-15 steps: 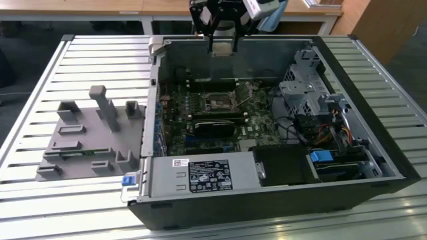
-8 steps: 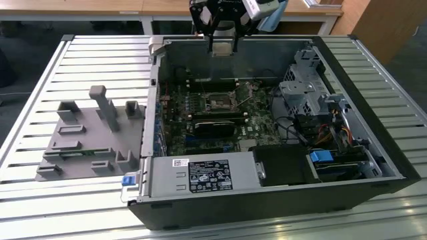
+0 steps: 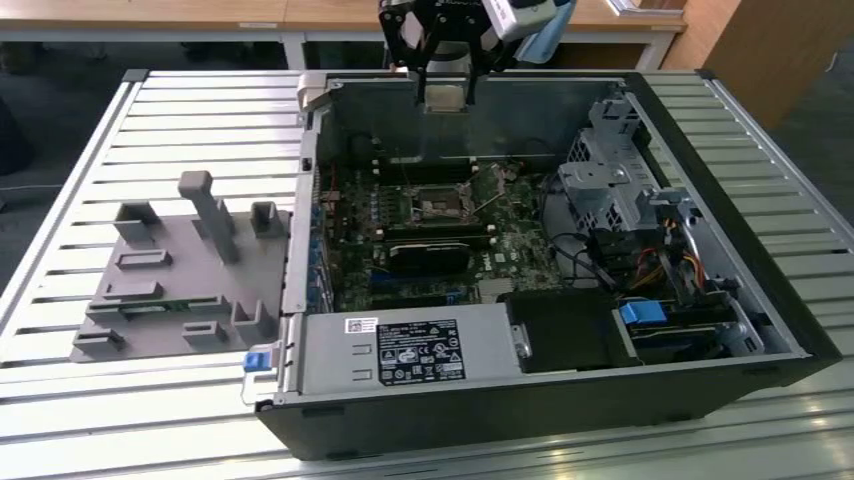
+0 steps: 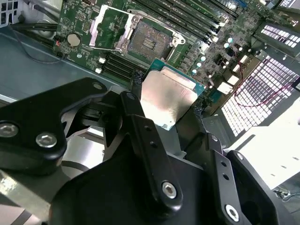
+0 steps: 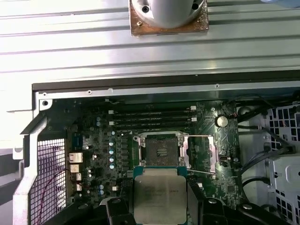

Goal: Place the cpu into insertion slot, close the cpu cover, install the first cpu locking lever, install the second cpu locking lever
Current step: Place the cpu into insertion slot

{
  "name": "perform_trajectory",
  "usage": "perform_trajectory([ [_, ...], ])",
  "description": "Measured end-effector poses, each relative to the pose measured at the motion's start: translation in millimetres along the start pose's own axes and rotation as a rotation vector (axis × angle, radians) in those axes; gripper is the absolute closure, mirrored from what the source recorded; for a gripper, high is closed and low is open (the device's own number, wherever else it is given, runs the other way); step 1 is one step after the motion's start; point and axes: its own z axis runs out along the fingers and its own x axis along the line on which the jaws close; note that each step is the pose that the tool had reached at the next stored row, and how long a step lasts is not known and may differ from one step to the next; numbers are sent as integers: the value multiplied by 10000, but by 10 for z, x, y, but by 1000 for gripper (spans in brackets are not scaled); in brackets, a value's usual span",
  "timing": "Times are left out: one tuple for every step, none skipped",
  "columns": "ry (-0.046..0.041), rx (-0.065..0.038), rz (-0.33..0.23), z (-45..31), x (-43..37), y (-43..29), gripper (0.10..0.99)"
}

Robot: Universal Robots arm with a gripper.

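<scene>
table (image 3: 160, 130): slatted pale metal, carrying everything else.
computer case (image 3: 534, 410): black, lying on its side with the side panel off, open upward; set on the table toward the exterior view's right.
grey holder (image 3: 174, 290): flat plastic plate with upright posts and pockets, on the table just beside the case, on the exterior view's left.
power supply (image 3: 400, 350): silvery box with a black label, inside the case at its near edge in the exterior view.
circuit board (image 5: 93, 154): green, flat on the floor of the case, crowded with small parts.
gripper (image 3: 445, 98): black, two-fingered, hanging over the far wall of the case in the exterior view, well above the board; seen from close in both wrist views (image 4: 167, 93) (image 5: 159, 187).
fingers (image 4: 136, 79): clamped on the cpu, one against each of two opposite edges.
memory slots (image 5: 152, 119): long, black, in parallel rows just beside the socket.
insertion slot (image 5: 160, 151): square, silvery-framed, dark centre exposed to view; sits mid-board (image 3: 438, 205) (image 4: 146, 44).
cpu cover (image 4: 110, 26): thin metal frame, swung open and lying to one side of the slot, green board showing through its window (image 5: 201, 152).
cpu (image 4: 168, 96): silvery square held between the fingers, metal face toward the wrist cameras (image 5: 159, 197); in the air above the board, apart from the slot, not yet seated.
</scene>
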Motion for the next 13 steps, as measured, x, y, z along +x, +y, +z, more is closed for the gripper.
perform_trajectory([
  [-3, -1, 31, 0, 0, 0, 545],
  [-6, -1, 61, 0, 0, 0, 545],
  [-8, -2, 92, 0, 0, 0, 545],
  [-11, -2, 124, 0, 0, 0, 545],
  [-14, -3, 153, 0, 0, 0, 545],
  [-17, -3, 183, 0, 0, 0, 545],
  [-20, -4, 211, 0, 0, 0, 545],
  [-22, -5, 240, 0, 0, 0, 545],
  [-24, -5, 269, 0, 0, 0, 545],
  [-27, -6, 298, 0, 0, 0, 545],
  [-29, -6, 326, 0, 0, 0, 545],
  [-32, -7, 353, 0, 0, 0, 545],
  [-34, -8, 380, 0, 0, 0, 545],
])
